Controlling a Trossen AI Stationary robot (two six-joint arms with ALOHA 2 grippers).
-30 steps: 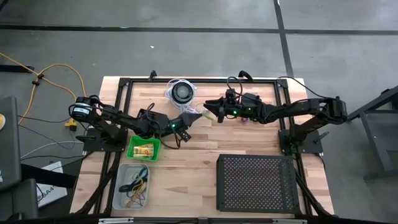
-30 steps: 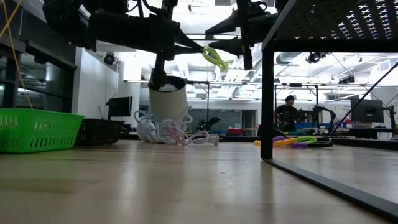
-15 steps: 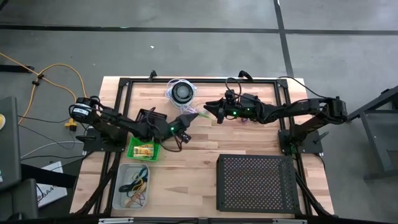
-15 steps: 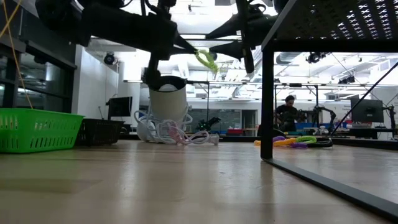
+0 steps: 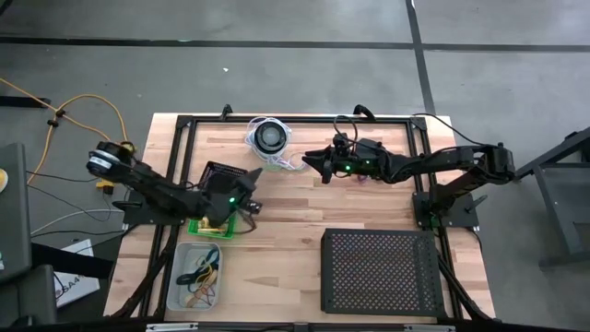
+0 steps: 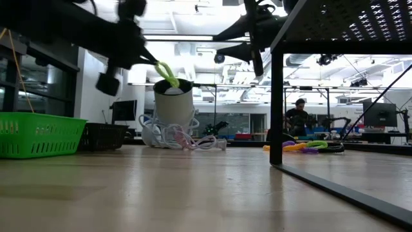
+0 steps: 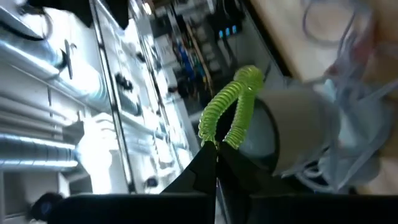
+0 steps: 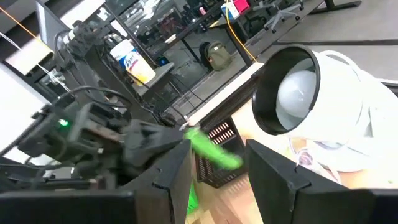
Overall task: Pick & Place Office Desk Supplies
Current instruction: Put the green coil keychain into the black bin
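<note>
While the green coiled loop point(image 7: 228, 109) hangs pinched at one end between the closed fingertips of the left gripper point(image 5: 251, 175), it is off the surface point(image 5: 295, 221) and in the air, near the small black basket point(image 5: 219, 173) and a little way from the white lamp-like disc with its coiled cord point(image 5: 268, 136). The low view shows the same loop point(image 6: 166, 72) dangling from the arm well above the wood. The step in hand looks like the carry: the item is gripped and is on its way to a container. Just beside the left arm sit the green basket point(image 5: 197, 227), which holds yellow packets, and below it the clear bin point(image 5: 180, 277) with rubber bands in it; which of these the loop belongs in cannot be told from here. The next move calls for bringing the gripper over the chosen container, lowering until the loop hangs inside its walls, then opening the fingers. The right gripper point(image 5: 307, 162) waits with fingers spread and empty above the surface's middle, near the disc; more loose supplies point(image 6: 302, 146) lie beyond the black perforated tray point(image 5: 378, 272).
</note>
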